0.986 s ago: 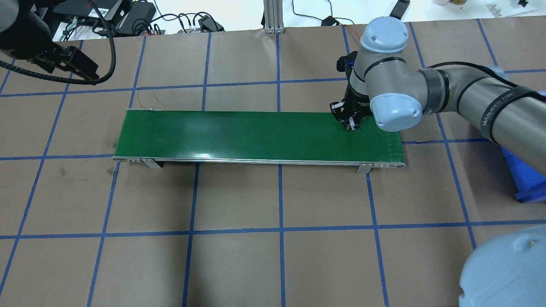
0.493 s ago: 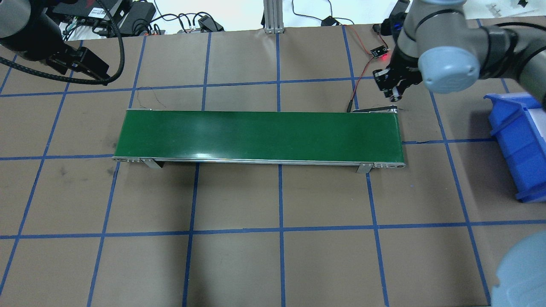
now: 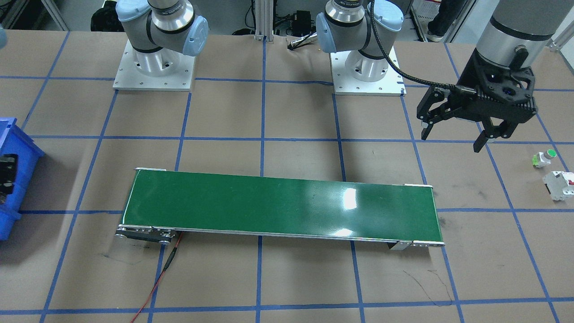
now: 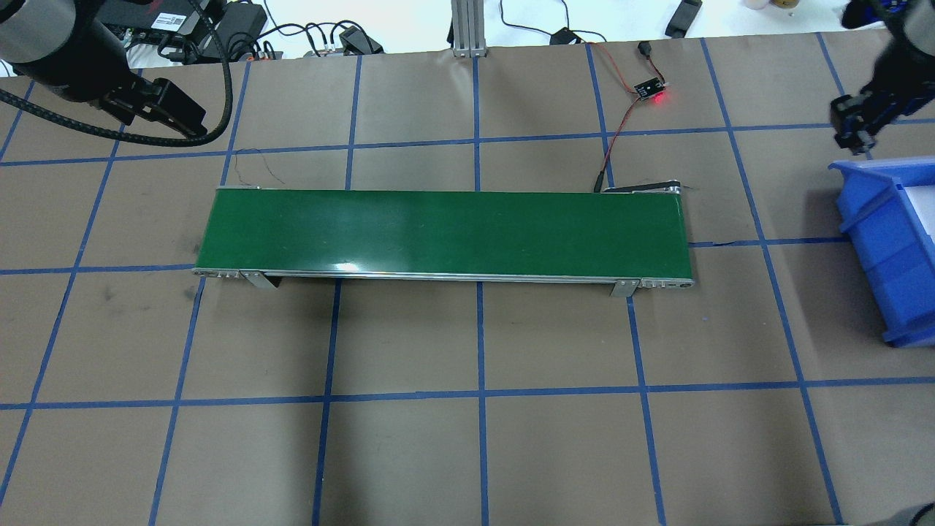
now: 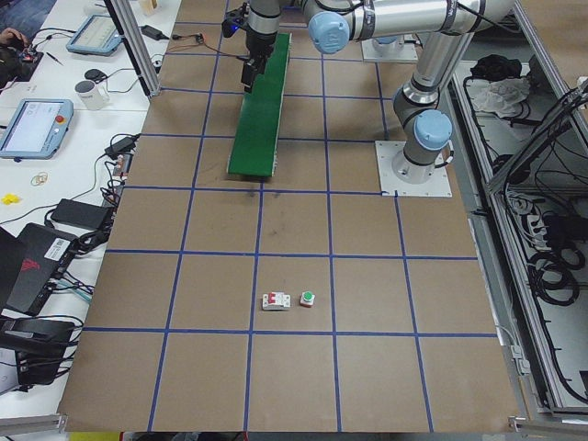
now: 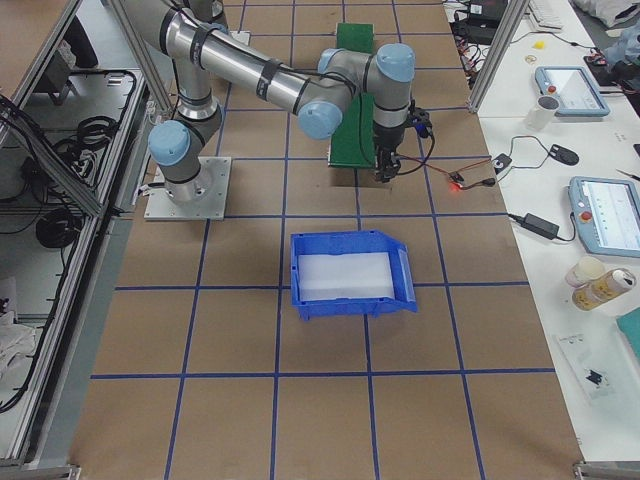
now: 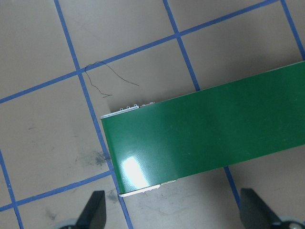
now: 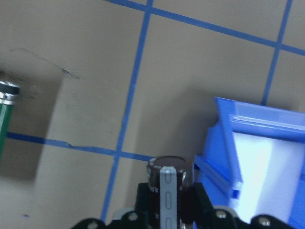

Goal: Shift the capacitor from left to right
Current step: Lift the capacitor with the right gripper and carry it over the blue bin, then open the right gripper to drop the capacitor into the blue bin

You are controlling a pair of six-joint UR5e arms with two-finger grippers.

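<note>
The right gripper is clamped on the capacitor, the dark cylinder pinched upright between its 2 fingers. It hangs over bare brown table just beside the far left corner of the blue bin, outside the rim and not over the opening. In the right wrist view only the bin's corner wall stands between the capacitor and the white inside of the bin. On its other side taped table lies open as far as the right end of the green conveyor belt, which runs across the table's middle. Beyond that end sits a small board with a red light, its red-and-black wire trailing to the belt's far corner. The left gripper hovers above the belt's left end, fingers spread wide with nothing between them. Farther out on that side, well apart from the belt, a green-capped button and a white breaker lie close together.
</note>
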